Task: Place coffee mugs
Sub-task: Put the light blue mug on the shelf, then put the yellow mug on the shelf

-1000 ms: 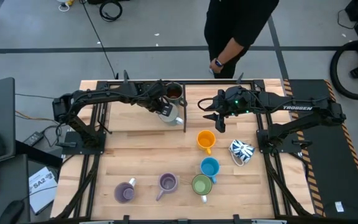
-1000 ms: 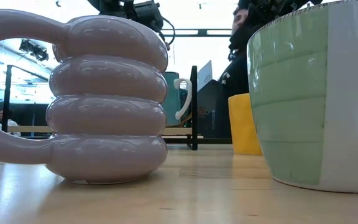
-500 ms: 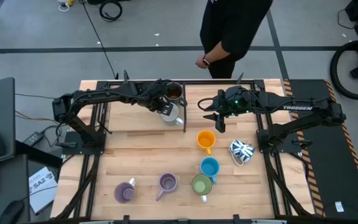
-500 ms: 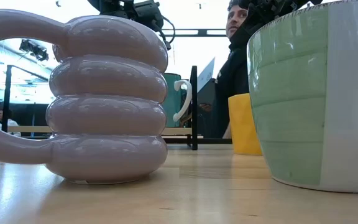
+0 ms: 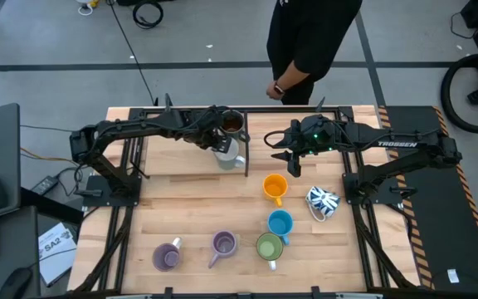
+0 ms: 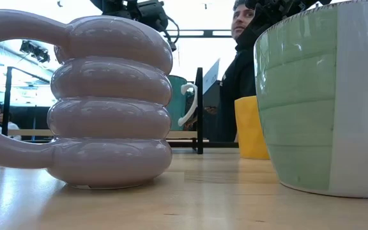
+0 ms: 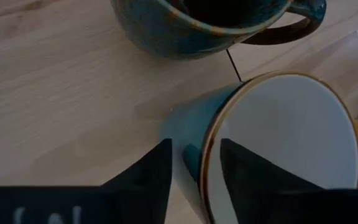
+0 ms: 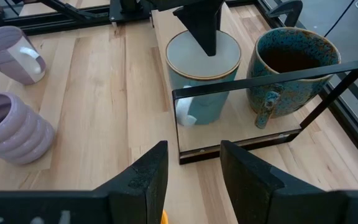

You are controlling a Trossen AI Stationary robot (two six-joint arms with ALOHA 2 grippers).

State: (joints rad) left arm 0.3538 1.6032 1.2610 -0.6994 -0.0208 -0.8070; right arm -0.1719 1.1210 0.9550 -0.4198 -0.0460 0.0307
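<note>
A teal mug with a white inside (image 5: 228, 150) (image 8: 201, 81) stands upright on a raised wooden board beside a dark speckled mug (image 5: 233, 123) (image 8: 294, 68), behind a black wire frame (image 8: 260, 81). My left gripper (image 7: 194, 165) (image 8: 206, 48) is opening at the teal mug's far rim. One finger is outside the wall and one inside. My right gripper (image 5: 293, 166) (image 8: 194, 168) hangs open above the table, right of the frame, with nothing between its fingers. My left gripper straddles the teal mug's rim (image 7: 211, 149) from above, slanting down, one finger inside the mug and one outside. A gap shows beside the outer finger (image 7: 157, 165). Whether the inner finger (image 7: 241, 165) touches the wall I cannot tell. The mug's base rests on the raised wooden board.
Other mugs stand nearer the front edge: orange (image 5: 275, 187), blue-patterned white (image 5: 322, 202), blue (image 5: 280, 223), green (image 5: 269, 247) and two purple (image 5: 224, 243) (image 5: 167, 256). A person (image 5: 305, 41) stands at the table's far edge.
The teal mug under my left gripper has gone from slightly tilted to upright and has settled a little lower. The person behind the table has shifted.
</note>
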